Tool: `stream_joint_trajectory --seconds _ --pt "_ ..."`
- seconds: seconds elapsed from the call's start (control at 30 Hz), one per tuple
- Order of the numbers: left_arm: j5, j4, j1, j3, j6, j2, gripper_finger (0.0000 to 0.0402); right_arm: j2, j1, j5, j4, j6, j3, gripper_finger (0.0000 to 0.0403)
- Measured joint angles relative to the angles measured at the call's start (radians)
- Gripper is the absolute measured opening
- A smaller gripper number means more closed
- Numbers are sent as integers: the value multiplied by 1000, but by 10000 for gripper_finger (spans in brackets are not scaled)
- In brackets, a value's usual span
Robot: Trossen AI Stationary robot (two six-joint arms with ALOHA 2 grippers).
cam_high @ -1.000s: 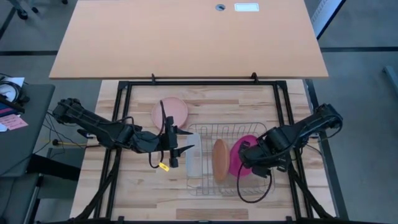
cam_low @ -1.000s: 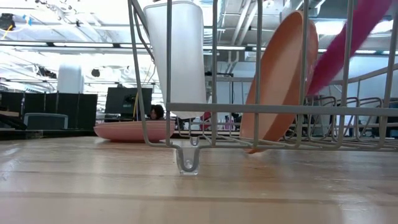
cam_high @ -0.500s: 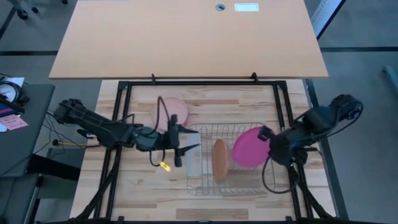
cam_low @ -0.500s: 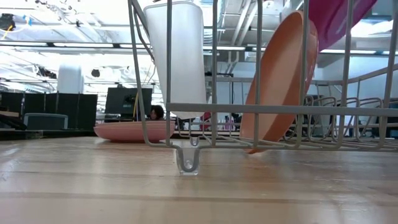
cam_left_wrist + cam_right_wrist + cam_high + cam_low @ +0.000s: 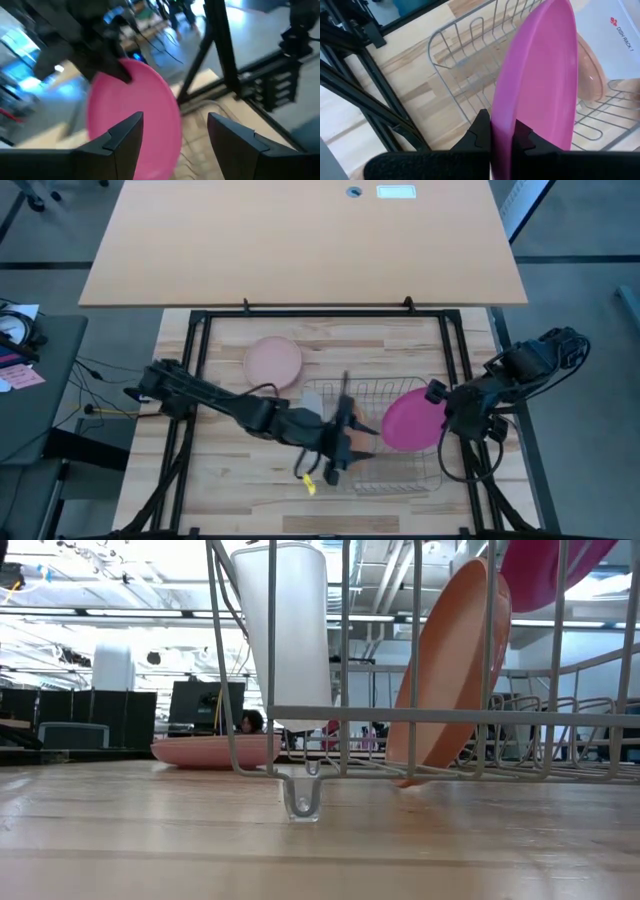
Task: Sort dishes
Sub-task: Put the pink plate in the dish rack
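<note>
Wire bars of the silver dish rack (image 5: 420,715) fill the near part of the low view, standing on the wooden bench (image 5: 150,840). Inside it an orange-tan plate (image 5: 450,670) stands on edge, leaning to the right, and a translucent white tray (image 5: 285,630) stands upright at the left end of the rack. Behind the rack, at the left of that frame, a pale pink plate (image 5: 205,750) lies flat on the bench.

From above, the rack sits in the lower middle of the frame. The left tool (image 5: 340,455) reaches over the rack's left half, covering much of the tray and the orange-tan plate; in its own wrist view its two dark fingers (image 5: 125,137) stand well apart with nothing between them. The right tool (image 5: 440,402) sits at the rack's right edge, closed on the rim of the magenta plate (image 5: 410,420), which it holds above the right half of the rack, tilted, clear of the wires. The right wrist view shows both fingers pinching that plate's edge. Farther up the frame, the pale pink plate lies apart from the rack, upper left of it.
</note>
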Motion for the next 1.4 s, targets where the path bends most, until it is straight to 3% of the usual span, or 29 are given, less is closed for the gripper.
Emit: stream_joint_trajectory --seconds 0.2,0.33,0.53,0.7,0.8,1.4 --pt "71 -232 19 186 -57 139 216 -1 1 0 0 -1 0 18" --pt "72 -247 27 234 -50 192 216 -1 1 0 -1 -3 0 18" --pt "66 -233 73 233 -74 209 186 -1 1 -1 0 -3 0 18" --pt "178 -218 86 233 -94 209 151 -1 0 -1 0 -2 0 18" --pt "185 -207 86 233 -94 209 136 -1 -1 0 0 -8 0 18" --pt "207 -154 89 232 -115 256 125 0 -1 14 0 -25 0 19"
